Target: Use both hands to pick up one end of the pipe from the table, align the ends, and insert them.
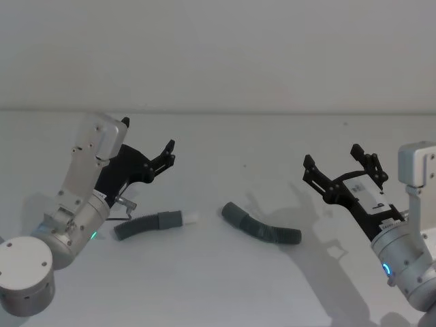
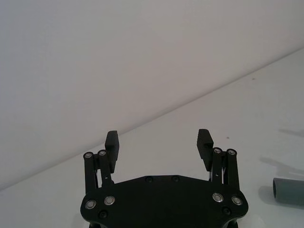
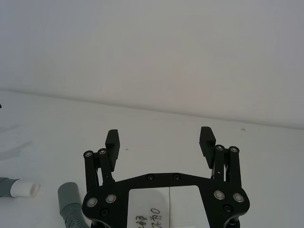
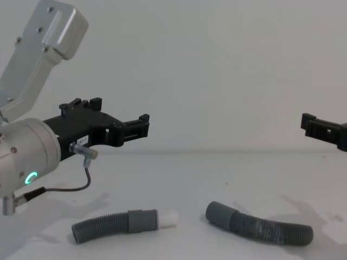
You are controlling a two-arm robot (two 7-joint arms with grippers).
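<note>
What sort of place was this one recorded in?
Probably a bare robot test bench: a plain matte white-grey table against a blank white wall, a white-tipped dark-grey corrugated hose piece and a socket-cuffed dark-grey corrugated hose piece lying apart, black plastic left gripper and right gripper open above.

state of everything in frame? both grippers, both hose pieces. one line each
Left black plastic two-finger gripper: open, empty, raised above the matte white-grey table.
Right black plastic two-finger gripper: open, empty, raised above the table.
Dark-grey corrugated hose piece with white plug tip: lying on the table, ungrasped.
Dark-grey corrugated hose piece with socket cuff: lying on the table, ungrasped, apart from the white tip, not inserted.
</note>
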